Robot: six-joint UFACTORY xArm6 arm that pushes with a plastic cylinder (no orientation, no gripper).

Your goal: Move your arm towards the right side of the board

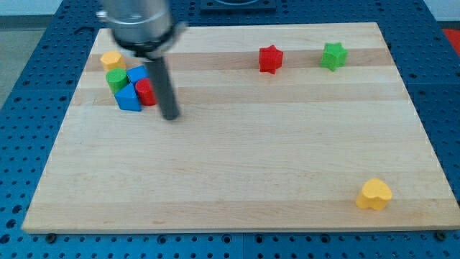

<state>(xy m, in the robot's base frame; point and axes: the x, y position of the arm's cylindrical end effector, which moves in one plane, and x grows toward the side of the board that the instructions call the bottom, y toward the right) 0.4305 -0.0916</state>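
My tip point(170, 115) rests on the wooden board point(237, 165) at the view's upper left, just right of a tight cluster of blocks. The cluster holds a red cylinder point(146, 92), a blue triangle-like block point(129, 98), a blue block point(136, 74), a green cylinder point(116, 78) and a yellow block point(111, 60). The rod partly hides the red cylinder's right side. A red star point(270, 58) and a green star point(333, 55) lie at the view's top right. A yellow heart point(374, 194) lies at the bottom right.
The board sits on a blue perforated table point(29, 129). The arm's metal body point(136, 25) hangs over the board's top left edge.
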